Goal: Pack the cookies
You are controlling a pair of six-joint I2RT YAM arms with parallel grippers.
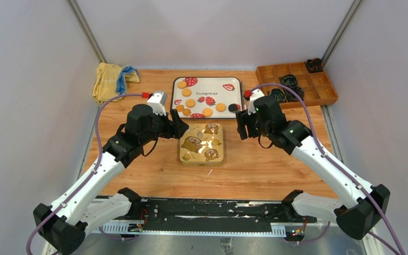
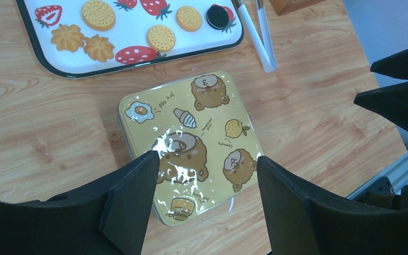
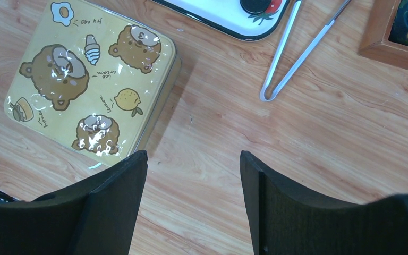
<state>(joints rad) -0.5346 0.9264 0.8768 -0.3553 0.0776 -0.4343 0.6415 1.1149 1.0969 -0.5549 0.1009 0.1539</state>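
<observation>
Cookies [image 1: 190,103]: all lie on the tray [image 2: 130,29], behind the tin [image 1: 202,142].
Tin: shut, with its lid on, between the two arms.
Left gripper [image 2: 204,164]: wide, holds nothing, above the tin's near side.
Right gripper [image 3: 191,156]: wide, holds nothing, above the table [image 1: 276,170] just right of the tin.
Tongs [image 2: 270,64]: lie beside the tray, untouched.
Done: nothing packed yet, I think.
Left: lid off, cookies in, lid on.

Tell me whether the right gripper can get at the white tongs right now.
Probably yes: the right gripper is open, and the tongs lie uncovered on bare table just ahead of it.
</observation>
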